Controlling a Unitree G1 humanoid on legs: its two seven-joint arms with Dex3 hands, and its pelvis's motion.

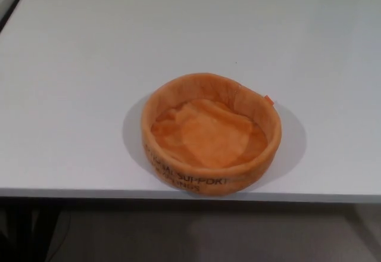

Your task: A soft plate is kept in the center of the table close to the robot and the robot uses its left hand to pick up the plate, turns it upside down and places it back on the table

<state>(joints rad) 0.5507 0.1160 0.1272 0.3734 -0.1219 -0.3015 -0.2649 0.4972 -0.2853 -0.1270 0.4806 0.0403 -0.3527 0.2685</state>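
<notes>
Fingers of both hands are outside my view, so I cannot tell their state. The plate [211, 134] on the desk [89, 65] looks soft and light; I would pinch its left rim.

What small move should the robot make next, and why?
Probably bring the left hand in toward the orange soft plate. It sits opening up near the white table's front edge, unturned, and neither hand is in view.
</notes>
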